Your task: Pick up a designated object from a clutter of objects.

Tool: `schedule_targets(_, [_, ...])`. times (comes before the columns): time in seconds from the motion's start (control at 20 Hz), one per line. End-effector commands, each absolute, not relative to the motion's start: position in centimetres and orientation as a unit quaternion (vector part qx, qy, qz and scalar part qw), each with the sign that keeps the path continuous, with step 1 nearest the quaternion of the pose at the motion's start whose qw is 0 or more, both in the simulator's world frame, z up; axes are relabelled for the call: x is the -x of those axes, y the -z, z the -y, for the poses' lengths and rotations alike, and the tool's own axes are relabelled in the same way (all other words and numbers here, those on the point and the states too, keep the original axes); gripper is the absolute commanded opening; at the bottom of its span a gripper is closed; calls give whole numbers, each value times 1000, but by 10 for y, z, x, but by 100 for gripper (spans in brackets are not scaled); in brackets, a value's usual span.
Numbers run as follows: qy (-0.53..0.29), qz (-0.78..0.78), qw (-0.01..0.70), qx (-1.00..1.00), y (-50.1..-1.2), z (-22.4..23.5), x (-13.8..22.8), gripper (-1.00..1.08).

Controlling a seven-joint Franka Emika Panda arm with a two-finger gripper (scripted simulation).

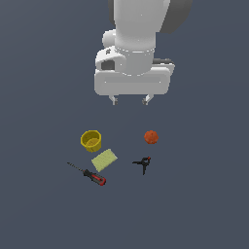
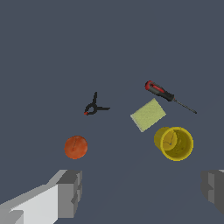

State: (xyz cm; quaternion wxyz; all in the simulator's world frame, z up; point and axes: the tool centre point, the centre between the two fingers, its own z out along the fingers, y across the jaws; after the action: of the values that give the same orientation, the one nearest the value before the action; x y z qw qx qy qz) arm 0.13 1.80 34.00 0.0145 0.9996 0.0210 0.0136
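Hovering above the table — hand fingers spread, empty — clamp lies near the orange ball.

worktop dark grey, flat | yellow cup 10 o'clock | green block centre | screwdriver 7 o'clock | orange ball 2 o'clock | black clamp 4 o'clock

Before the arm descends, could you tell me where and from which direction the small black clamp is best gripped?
Probably from straight above, closing across the black clamp's narrow body where the forked handles meet: it lies flat and apart from the orange ball. The gripper hangs open, high above.
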Motion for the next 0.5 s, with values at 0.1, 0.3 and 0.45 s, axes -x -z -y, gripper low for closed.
schedule_targets(0.1, [-12,-28,16,-999,-342,-22,0,100])
schedule_targets(0.3, [-12,-24,15,-1000,-340,-22,-1,100])
schedule_targets(0.45, [-12,-15,14,-1000,-336,-23,-4,100])
